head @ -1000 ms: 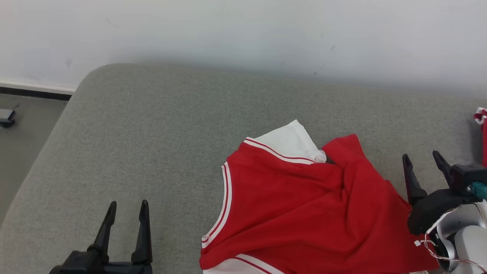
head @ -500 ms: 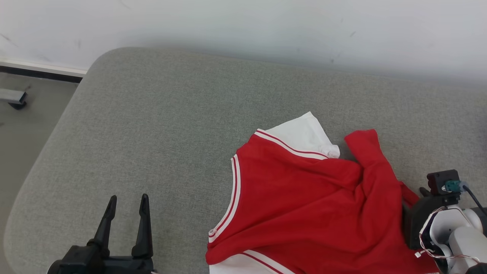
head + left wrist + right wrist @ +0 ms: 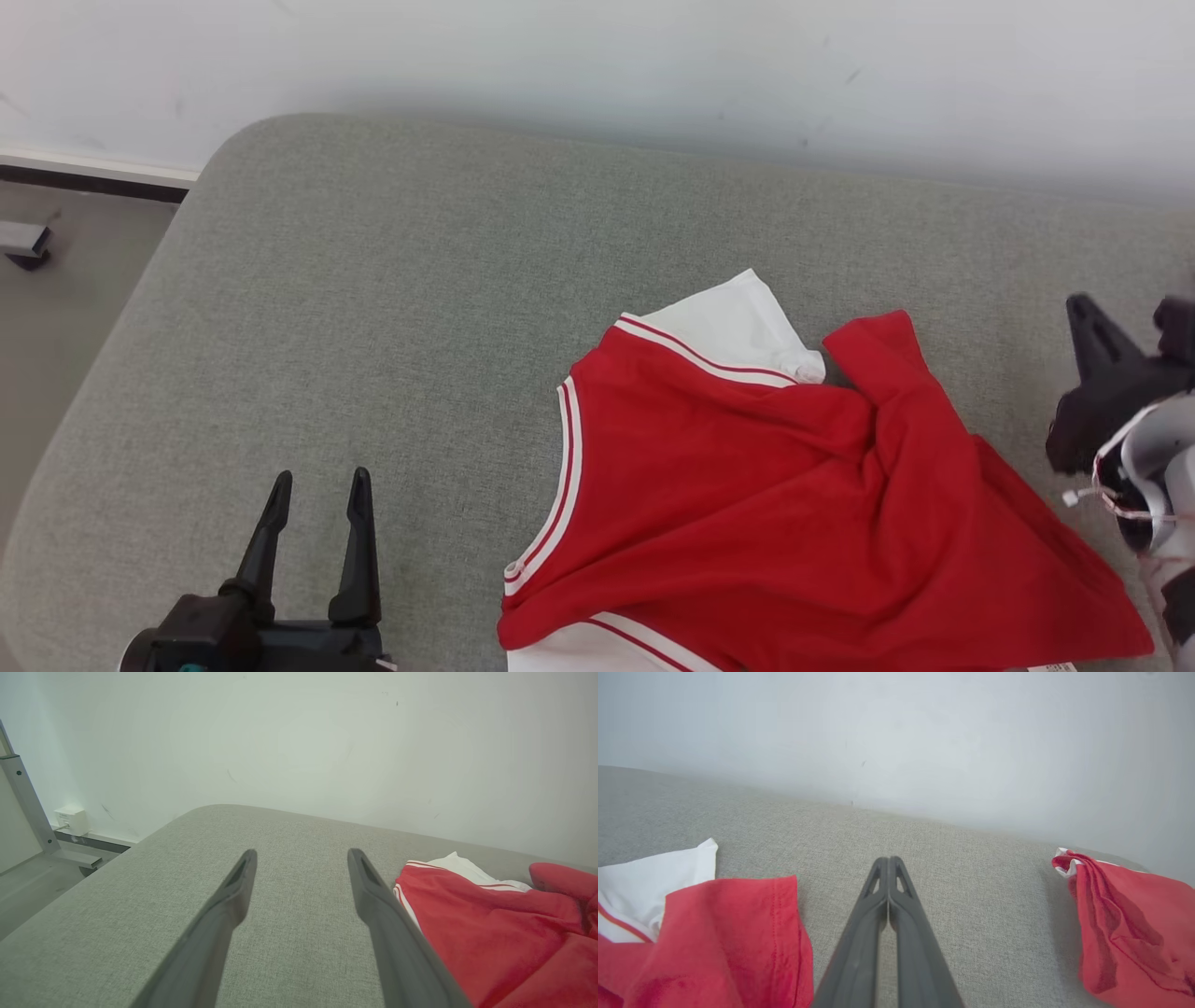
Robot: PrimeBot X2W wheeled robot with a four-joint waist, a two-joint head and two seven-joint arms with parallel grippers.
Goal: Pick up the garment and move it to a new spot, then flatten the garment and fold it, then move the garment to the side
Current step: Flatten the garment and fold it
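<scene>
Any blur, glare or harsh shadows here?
Head view: even light, no glare, soft shadow where white wall meets grey fabric cushion. Left wrist view: the left gripper's dark fingers are soft near the lens. Right wrist view: hazy wall, crumpled red-and-white garment sharp.

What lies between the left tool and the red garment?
Just bare grey cushion, seen in the head view: the left tool stands apart from the red garment.

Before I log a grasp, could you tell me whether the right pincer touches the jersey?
Apart: the right wrist view shows bare cushion between the shut right pincer and the jersey.
</scene>
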